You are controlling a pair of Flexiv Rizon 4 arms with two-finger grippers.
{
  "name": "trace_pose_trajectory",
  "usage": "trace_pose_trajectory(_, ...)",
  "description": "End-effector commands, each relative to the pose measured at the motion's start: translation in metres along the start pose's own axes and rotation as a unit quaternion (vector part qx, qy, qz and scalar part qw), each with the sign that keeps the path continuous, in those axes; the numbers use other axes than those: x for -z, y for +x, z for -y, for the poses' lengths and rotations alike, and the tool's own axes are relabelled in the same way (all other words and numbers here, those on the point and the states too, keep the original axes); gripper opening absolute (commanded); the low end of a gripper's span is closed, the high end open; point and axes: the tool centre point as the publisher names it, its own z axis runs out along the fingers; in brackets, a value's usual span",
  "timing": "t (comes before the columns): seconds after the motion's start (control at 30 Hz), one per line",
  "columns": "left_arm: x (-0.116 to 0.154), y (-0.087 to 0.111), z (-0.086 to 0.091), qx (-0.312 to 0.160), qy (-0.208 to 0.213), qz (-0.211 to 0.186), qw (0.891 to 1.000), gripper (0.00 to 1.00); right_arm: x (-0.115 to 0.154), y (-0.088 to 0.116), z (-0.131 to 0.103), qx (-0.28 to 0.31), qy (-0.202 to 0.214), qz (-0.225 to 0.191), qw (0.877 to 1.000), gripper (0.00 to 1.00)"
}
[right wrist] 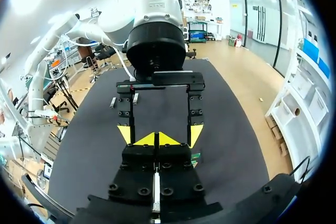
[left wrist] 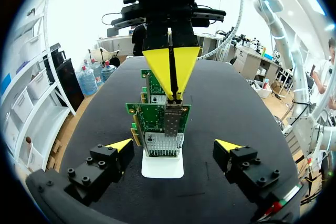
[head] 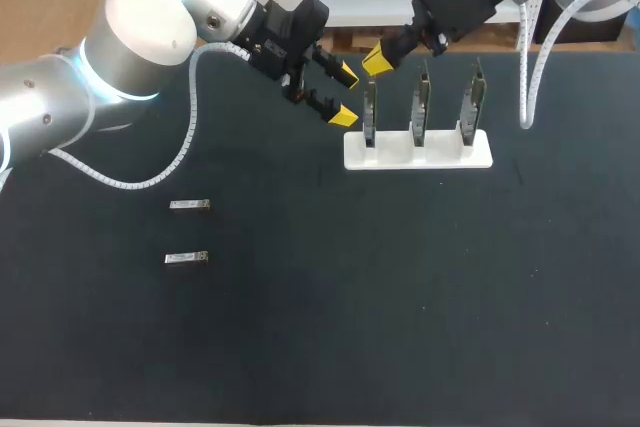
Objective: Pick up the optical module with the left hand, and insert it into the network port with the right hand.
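at the left of the table (head: 300,347), an upper loose module (head: 189,205) and a lower loose module (head: 186,258) are laid flat, well apart from the arms. the left gripper (head: 345,94) is held wide open and empty just beside the white stand (head: 418,152). the right gripper (head: 376,60) is shut and empty, its tips at the optical module (left wrist: 173,120), which is stood upright at the network port (left wrist: 169,139) of the leftmost card (head: 369,112).

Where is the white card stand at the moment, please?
In the head view, the white stand sits at the far side of the table, right of the middle, holding three upright cards. The open left tool hovers beside its left end.
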Motion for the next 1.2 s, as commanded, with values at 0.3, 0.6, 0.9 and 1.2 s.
trace_pose_trajectory(0.3,0.000,-0.001,-0.002,0.001,0.002,-0.003,1.000,1.00,-0.010,0.011,0.004,-0.005,0.002,0.004,1.000,0.00)
trace_pose_trajectory(0.6,0.000,-0.001,-0.002,0.001,0.002,-0.003,1.000,1.00,0.010,-0.011,-0.003,-0.008,-0.002,0.054,0.999,0.00)
trace_pose_trajectory(0.9,0.000,-0.001,-0.002,0.001,0.002,-0.003,1.000,1.00,0.045,-0.021,-0.008,0.007,0.002,0.077,0.997,0.00)
trace_pose_trajectory(1.2,0.000,-0.001,-0.002,0.001,0.002,-0.003,1.000,1.00,0.073,-0.001,-0.005,0.001,0.002,0.082,0.997,0.00)
